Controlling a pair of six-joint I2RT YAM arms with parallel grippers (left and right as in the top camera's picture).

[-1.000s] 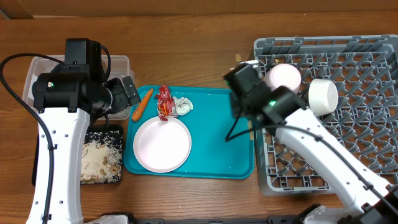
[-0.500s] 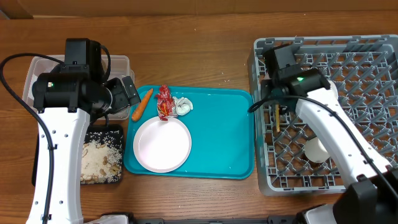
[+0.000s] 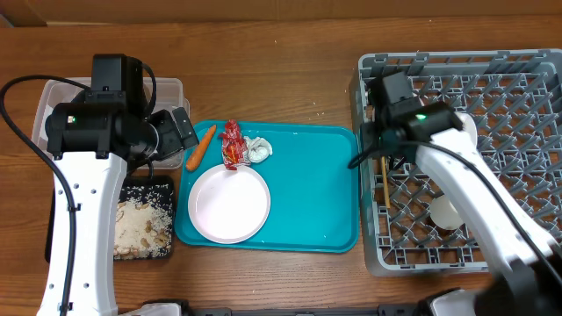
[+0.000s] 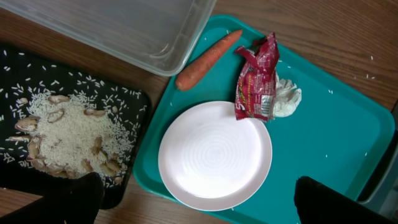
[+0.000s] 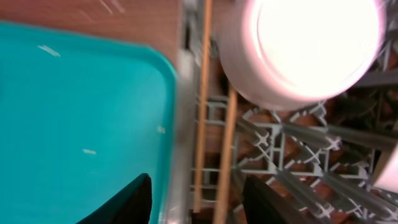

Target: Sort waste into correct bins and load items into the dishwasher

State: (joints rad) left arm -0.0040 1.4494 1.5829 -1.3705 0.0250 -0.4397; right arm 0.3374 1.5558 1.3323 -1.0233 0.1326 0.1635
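**Bench (image 3: 281, 70), wood; contents, near edge to far**

1. Black tray (image 3: 140, 230), near left, holding rice and scraps. It sits just beside the teal tray (image 3: 307, 193).
2. Plate (image 3: 230, 204), flat on the teal tray's near left.
3. Near bowl (image 3: 443, 212), in the near part of the grey rack (image 3: 518, 79).
4. Chopsticks (image 3: 385, 180), side by side on the rack floor along its left wall.
5. Right arm reaches from the near right across the rack to its far left corner. Right pincer (image 5: 196, 180) is spread and grips nothing, with the chopsticks below its gap.
6. Carrot (image 3: 201, 147), red wrapper (image 3: 232, 143) and tissue (image 3: 258, 149), in a row on the teal tray's far left. The wrapper touches the tissue and overlaps the plate's rim. Its print is too small to read.
7. Left arm rises from the near left, bent over. Left pincer (image 4: 199, 186) is spread wide and empty, just left of the carrot.
8. Far bowl (image 3: 468, 130), partly behind the right arm.
9. Clear tub (image 4: 112, 31), far left.
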